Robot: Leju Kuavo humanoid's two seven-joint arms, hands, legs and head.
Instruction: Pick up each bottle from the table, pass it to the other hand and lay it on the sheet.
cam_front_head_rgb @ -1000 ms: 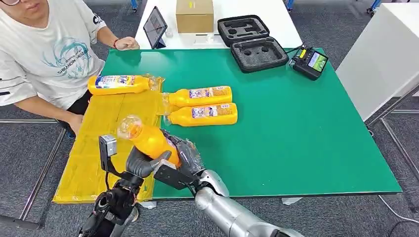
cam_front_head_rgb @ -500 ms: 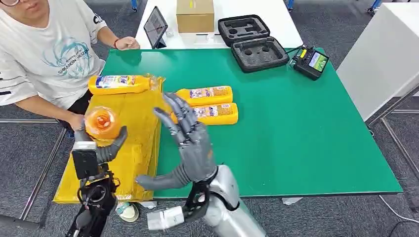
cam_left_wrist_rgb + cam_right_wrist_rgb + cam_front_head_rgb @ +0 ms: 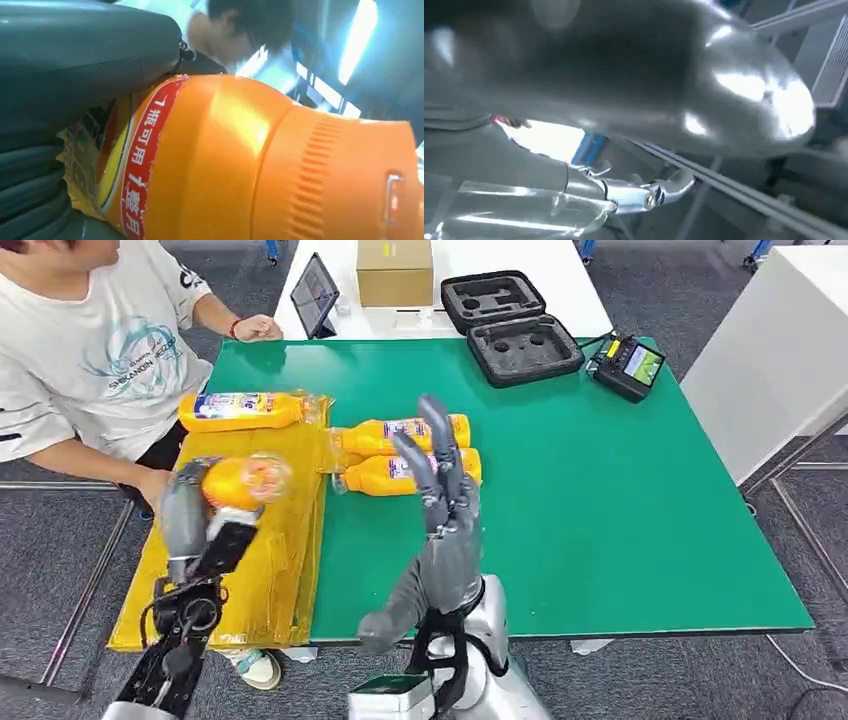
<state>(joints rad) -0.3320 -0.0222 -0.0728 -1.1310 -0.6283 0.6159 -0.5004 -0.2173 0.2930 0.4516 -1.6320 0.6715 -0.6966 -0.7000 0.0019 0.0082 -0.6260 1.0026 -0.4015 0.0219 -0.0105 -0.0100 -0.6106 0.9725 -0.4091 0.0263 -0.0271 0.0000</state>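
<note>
— Orange all over on the held bottle (image 3: 235, 482), with a red band of white characters (image 3: 142, 155) round the label.

— Same orange on the three lying bottles (image 3: 405, 433), labels in blue, white and red. Yellow for the sheet (image 3: 250, 550).

— Green across the surface (image 3: 620, 500). Grey on both the left robot hand (image 3: 190, 515) and the right robot hand (image 3: 440, 540).

— Black for the foam-lined case (image 3: 510, 325), brown for the carton (image 3: 394, 272).
</note>
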